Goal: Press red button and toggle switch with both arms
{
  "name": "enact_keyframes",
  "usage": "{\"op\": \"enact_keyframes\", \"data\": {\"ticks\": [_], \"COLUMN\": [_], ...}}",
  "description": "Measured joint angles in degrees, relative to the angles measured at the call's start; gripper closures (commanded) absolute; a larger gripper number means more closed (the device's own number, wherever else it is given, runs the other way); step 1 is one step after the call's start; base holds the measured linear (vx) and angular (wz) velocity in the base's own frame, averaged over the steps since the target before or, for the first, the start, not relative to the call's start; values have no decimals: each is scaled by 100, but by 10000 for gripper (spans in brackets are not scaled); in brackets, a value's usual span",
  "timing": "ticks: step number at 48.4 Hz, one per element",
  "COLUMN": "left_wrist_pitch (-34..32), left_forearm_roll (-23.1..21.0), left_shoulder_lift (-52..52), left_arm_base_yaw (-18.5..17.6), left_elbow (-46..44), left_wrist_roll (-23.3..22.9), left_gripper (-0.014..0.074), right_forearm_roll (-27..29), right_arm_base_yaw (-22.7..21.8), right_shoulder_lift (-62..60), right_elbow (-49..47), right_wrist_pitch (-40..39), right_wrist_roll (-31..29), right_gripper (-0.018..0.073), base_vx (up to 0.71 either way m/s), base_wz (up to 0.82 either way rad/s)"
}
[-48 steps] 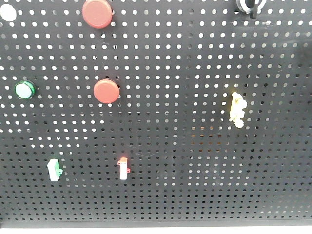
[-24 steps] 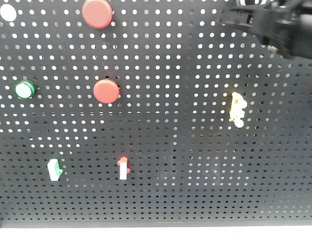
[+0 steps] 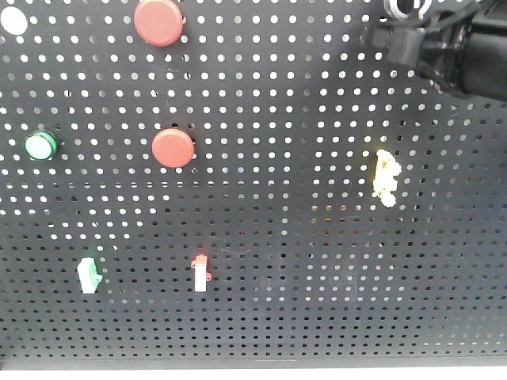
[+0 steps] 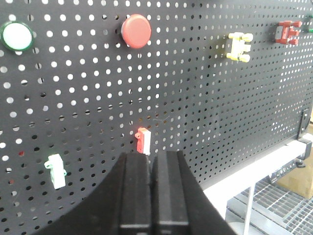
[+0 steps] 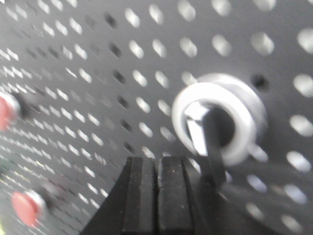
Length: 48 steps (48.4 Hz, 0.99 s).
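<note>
Left tool (image 4: 151, 157): I am seeing it pinched together, bottom centre, just below the small red switch (image 4: 142, 140).
Right tool (image 5: 157, 161): pressed together, arm reaching in upper right, beside the silver-ringed switch (image 5: 220, 117).
Red button (image 4: 136, 30): sitting upper centre.

Two red buttons (image 3: 158, 21) (image 3: 173, 147), one green button (image 3: 40, 146), one yellow switch (image 3: 385, 178)

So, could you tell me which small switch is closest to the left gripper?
The red switch directly above the left gripper; the green-white switch sits off to the side, the yellow switch and the second red switch far higher.
</note>
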Motion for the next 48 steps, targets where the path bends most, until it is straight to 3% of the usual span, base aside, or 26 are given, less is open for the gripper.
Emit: {"op": "enact_keyframes", "data": {"ticks": [6,17,48], "left_wrist_pitch": [12,107,128], "left_forearm_roll": [0,0,0], "left_shoulder_lift": [0,0,0], "left_arm_base_yaw": [0,0,0], "left_elbow": [0,0,0], "left_wrist_roll": [0,0,-2], "left_gripper": [594,594,594], "right_forearm_roll": [-606,-871,-513], "right_arm_base_yaw": [-6,-6,-6], "right_shoulder_lift": [-6,-71,-132], "right_elbow": [1,1,56], "right_wrist_pitch": [-144,-188,-315], "right_wrist_roll": [468,718,825], "right_gripper": [562,562,562], "base_vx": [0,0,0], "base_wz": [0,0,0]}}
